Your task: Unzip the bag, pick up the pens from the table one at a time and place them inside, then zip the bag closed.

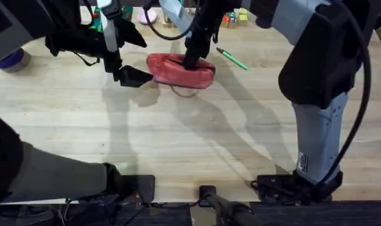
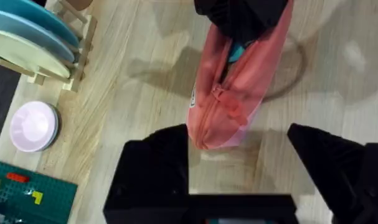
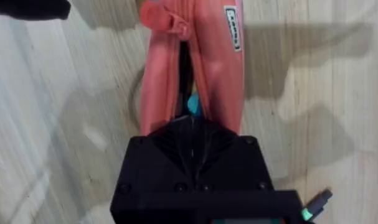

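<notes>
The right gripper (image 1: 191,61) reaches down into the open slit of the bag (image 1: 177,70). Its fingers are buried between the pink fabric walls, pinched together. In the right wrist view a small teal-green spot, perhaps a pen's end, sits in the slit just ahead of the fingers. The left gripper (image 1: 135,78) rests at the bag's nine o'clock end, its black fingers (image 2: 156,163) spread wide with the pouch end between them, not squeezing it. The bag lies on the table (image 1: 177,138) toward twelve o'clock from centre. One green pen (image 1: 232,58) lies at the bag's two o'clock.
</notes>
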You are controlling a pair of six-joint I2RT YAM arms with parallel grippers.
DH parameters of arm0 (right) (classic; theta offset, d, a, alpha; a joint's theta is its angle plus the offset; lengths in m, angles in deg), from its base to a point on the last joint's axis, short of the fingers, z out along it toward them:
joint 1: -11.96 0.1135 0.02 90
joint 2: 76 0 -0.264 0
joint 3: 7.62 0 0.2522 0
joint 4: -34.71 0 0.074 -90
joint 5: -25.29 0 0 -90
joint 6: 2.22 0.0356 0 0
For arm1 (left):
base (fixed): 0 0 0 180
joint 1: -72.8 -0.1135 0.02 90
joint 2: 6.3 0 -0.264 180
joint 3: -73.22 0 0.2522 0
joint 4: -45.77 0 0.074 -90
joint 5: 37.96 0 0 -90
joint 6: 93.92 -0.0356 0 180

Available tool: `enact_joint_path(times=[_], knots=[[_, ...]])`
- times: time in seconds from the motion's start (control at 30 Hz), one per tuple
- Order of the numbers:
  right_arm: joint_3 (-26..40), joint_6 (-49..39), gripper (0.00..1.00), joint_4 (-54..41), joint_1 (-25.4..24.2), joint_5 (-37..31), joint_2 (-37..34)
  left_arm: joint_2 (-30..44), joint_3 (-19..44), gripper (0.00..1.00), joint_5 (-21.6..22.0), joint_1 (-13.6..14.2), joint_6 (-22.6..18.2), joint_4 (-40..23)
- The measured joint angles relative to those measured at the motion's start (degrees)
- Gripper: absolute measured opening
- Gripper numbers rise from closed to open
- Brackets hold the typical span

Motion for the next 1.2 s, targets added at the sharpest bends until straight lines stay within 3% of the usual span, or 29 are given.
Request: enact_joint_path(times=[0.07,0.13,0.3,0.33,1.2], knots=[[0.00,0.00,0.031,-0.02,0.00,0.00,0.00,-0.01,0.00,0.992,0.00,0.00,0.00,0.00],[0.00,0.08,0.164,-0.13,0.00,0.04,0.00,0.00,0.00,0.993,0.00,0.00,0.00,0.00],[0.00,0.00,0.891,-0.69,0.00,0.00,0.00,-0.01,0.00,0.993,0.00,0.00,0.00,0.00],[0.00,-0.17,0.969,-0.88,0.00,0.02,0.00,0.00,0.00,0.993,0.00,0.00,0.00,0.00],[0.17,0.60,0.996,-1.77,0.09,0.02,0.00,0.00,0.00,0.993,0.00,0.00,0.00,-0.03]])
